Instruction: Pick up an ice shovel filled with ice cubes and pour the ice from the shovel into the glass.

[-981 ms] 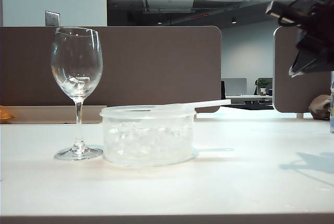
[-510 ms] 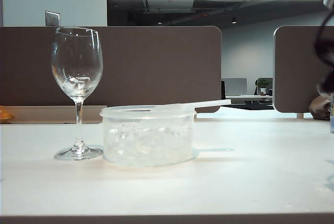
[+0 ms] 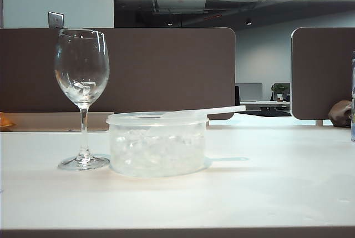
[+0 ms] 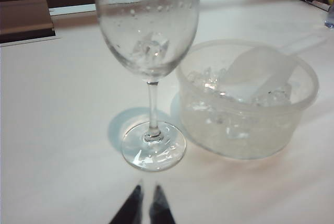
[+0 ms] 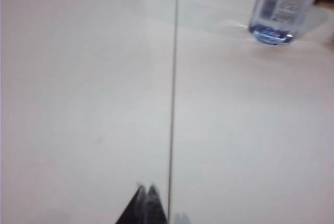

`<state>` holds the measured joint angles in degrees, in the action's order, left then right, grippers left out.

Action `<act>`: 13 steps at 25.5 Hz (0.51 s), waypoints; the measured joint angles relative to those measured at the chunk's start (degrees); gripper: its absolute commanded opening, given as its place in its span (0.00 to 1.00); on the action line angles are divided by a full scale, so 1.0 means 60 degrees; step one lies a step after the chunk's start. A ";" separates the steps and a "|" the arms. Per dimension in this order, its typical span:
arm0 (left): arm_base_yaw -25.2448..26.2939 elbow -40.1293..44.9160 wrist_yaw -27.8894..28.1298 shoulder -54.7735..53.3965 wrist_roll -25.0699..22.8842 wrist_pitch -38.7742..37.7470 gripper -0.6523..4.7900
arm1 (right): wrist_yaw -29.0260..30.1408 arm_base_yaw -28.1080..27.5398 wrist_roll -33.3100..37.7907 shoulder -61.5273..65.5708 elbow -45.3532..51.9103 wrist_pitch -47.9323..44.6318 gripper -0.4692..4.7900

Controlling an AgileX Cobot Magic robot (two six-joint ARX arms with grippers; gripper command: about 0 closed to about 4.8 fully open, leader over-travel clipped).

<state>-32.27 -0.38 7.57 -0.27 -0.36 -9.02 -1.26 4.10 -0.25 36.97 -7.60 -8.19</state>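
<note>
Right arm gone from exterior view's upper right; right claw [image 5: 146,192] clenched empty over bare worktop [image 5: 78,104]. Left claw [image 4: 146,195] clenched below glass [image 4: 148,41]. Ice shovel [image 3: 208,110] back on tub [image 3: 158,143]; pour looks finished.

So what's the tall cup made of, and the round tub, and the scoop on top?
The wine glass looks like real glass: clear, thin, shiny, with droplets inside. The tub seems to be cloudy, softer plastic with a thick rolled rim. The ice shovel looks like milky, matte plastic, lying on the ice cubes. Both the left gripper and the right gripper are shut, touching none of them.
</note>
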 measured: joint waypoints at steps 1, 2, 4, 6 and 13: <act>0.0000 0.0000 0.0000 0.0000 0.0000 0.0000 0.17 | 0.0109 -0.0076 0.0033 -0.0157 0.0066 0.0000 0.08; 0.0000 0.0000 0.0000 0.0000 0.0000 0.0000 0.17 | 0.0259 -0.0095 0.0066 -0.0331 0.0149 0.0000 0.08; 0.0000 0.0000 0.0000 0.0000 0.0000 0.0000 0.17 | 0.0532 -0.0033 0.0084 -0.0590 0.0302 0.0007 0.08; 0.0000 0.0000 0.0000 0.0000 0.0000 0.0000 0.17 | 0.0867 -0.0007 0.0095 -0.0827 0.0459 0.0033 0.08; 0.0000 0.0000 0.0000 0.0000 0.0000 0.0000 0.17 | 0.1257 -0.0004 0.0102 -0.1636 0.0951 0.0382 0.08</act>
<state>-32.27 -0.38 7.57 -0.27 -0.36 -9.02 6.28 4.08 0.36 27.16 -1.89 -5.89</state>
